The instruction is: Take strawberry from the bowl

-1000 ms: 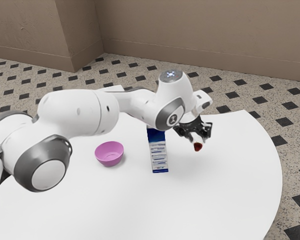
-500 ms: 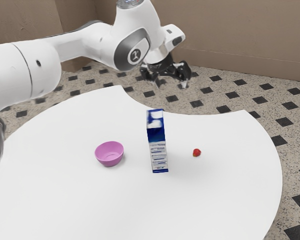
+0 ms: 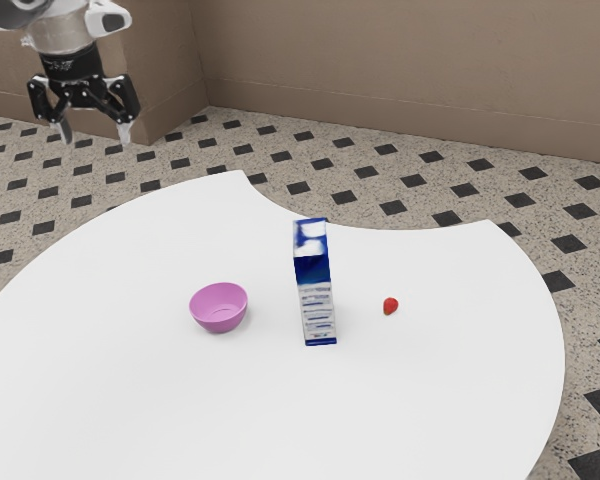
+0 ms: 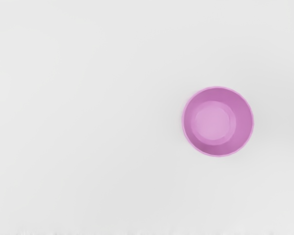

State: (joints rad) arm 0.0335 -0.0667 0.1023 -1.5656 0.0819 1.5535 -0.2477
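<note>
Currently, your tool [image 3: 93, 133] is set wide: its two fingers stand apart w/ a gap btwn them. You find it at the exterior view's upper left, raised and well apart from the strawberry [image 3: 391, 306]. Note strawberry pos.: directly on the white surface [image 3: 420, 400], outside the bowl [image 3: 218, 310], toward the exterior view's right. The pink bowl sits upright on the surface, toward the exterior view's left. Btwn bowl and strawberry you see a blue/white carton [image 3: 315, 290], standing upright, apart from both. In the wrist view, you look down into the bowl; its round rim and inner base are visible. For ref., the surface has a curved outer edge, w/ speckled floor [image 3: 195, 160] incl. dark diamond insets beyond it, and a brown wall [image 3: 400, 60] behind.
</note>
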